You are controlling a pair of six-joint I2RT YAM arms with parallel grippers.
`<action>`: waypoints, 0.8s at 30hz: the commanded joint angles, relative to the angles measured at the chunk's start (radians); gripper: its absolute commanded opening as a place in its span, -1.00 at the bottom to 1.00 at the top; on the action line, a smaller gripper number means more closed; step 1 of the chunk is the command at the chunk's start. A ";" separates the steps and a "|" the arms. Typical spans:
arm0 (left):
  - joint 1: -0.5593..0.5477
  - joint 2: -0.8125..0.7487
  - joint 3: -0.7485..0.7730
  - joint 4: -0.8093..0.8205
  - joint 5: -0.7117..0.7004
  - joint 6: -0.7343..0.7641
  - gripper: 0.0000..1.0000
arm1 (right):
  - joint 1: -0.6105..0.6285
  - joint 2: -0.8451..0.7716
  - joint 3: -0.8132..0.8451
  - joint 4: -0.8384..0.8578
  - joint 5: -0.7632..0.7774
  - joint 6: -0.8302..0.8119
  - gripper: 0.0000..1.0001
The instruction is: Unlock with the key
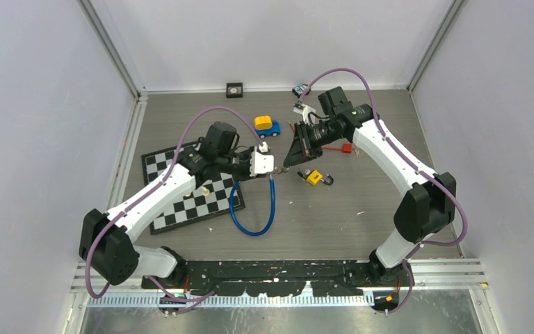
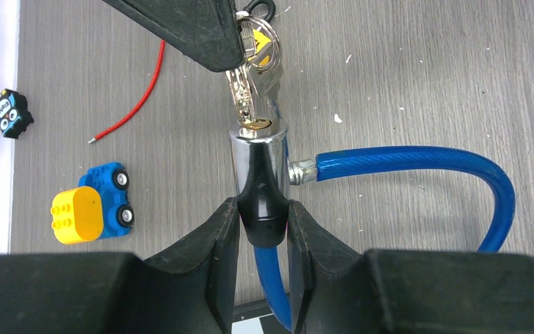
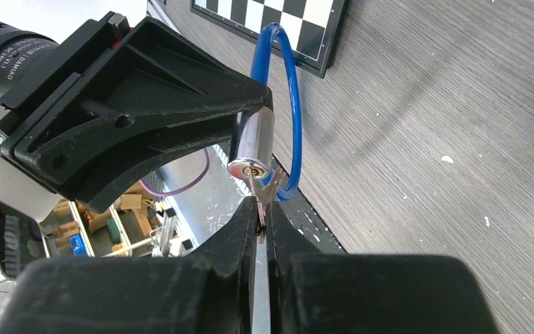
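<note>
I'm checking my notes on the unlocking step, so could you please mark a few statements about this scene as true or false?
1. The left arm's jaws clamp the lock cylinder. True.
2. The right arm's jaws hold the key with its tip at the keyhole. True.
3. The blue cable is separate from the cylinder. False: one end joins its side.
4. The toy car is red. False: it is blue and yellow.
5. The chessboard lies under the right arm. False: it lies under the left arm.
</note>
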 commanded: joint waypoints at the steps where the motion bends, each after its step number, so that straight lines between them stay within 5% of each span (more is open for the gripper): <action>1: -0.003 -0.019 -0.001 0.070 0.003 0.002 -1.00 | 0.007 -0.030 -0.010 0.019 0.005 -0.002 -0.99; 24: -0.003 -0.022 -0.014 0.076 0.055 -0.021 -1.00 | 0.007 -0.018 -0.028 0.049 -0.013 0.010 -0.99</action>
